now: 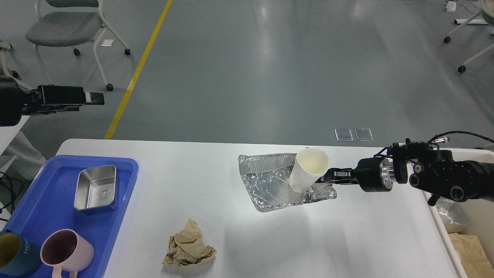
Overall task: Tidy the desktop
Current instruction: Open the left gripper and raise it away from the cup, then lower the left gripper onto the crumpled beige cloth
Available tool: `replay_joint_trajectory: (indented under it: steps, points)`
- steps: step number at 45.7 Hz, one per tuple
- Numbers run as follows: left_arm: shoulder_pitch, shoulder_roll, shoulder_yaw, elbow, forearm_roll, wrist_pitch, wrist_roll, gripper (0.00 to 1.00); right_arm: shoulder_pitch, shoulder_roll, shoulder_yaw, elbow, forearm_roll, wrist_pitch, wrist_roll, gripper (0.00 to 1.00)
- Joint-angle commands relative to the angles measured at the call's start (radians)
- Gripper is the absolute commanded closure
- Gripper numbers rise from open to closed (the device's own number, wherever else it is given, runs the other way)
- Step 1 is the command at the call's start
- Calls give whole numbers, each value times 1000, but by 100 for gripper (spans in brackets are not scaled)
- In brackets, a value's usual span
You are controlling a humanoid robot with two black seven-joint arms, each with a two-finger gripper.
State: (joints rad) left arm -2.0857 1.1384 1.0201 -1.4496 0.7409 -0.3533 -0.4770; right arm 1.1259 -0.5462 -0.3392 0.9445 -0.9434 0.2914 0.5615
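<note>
The white desktop point(366, 231) fills the lower view. A crumpled foil tray point(266, 181) is held in the air over its middle back, with a white paper cup point(307, 175) leaning inside it. My right gripper point(326, 178) reaches in from the right, low over the desktop, and is shut on the foil tray's right edge just behind the cup. The cup partly hides its fingers. A crumpled brown paper ball point(189, 249) lies near the front edge. My left gripper point(94, 98) hangs empty in the air beyond the table's left back corner, seen side-on.
A blue plastic tray point(127, 185) at the left holds a steel tin point(96, 189), a pink mug point(65, 251) and a teal mug point(13, 255). A cream bin point(459, 235) with rubbish stands beside the table's right edge. A chair point(58, 27) stands on the floor behind.
</note>
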Motion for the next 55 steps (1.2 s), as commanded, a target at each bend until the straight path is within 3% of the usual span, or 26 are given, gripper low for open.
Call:
replay_joint_trajectory:
  steps: [1,15,23,28,37,45,51,55]
  points:
    - [48,-19,-5,5,17,14,1,4,-1,2,-1,-7,0,0,0,100]
    - [369,-206,-47,6,147,177,1,4,-1,6,-1,-21,0,0,0,100]
    - [467,-348,-52,8,160,234,8,4,2,8,-21,-30,0,0,0,100]
    - [504,-445,-49,11,160,272,35,4,3,8,-21,-30,0,0,0,100]
    - [512,-546,-29,17,163,275,55,4,-3,8,-21,-39,0,0,2,100]
    - [451,-528,-14,14,163,269,51,4,-5,8,-23,-39,0,0,2,100]
    - [325,-487,86,5,175,223,26,4,2,9,-40,-39,0,0,2,100]
    - [187,-422,127,2,183,145,-31,3,3,14,-41,-39,0,0,2,100]
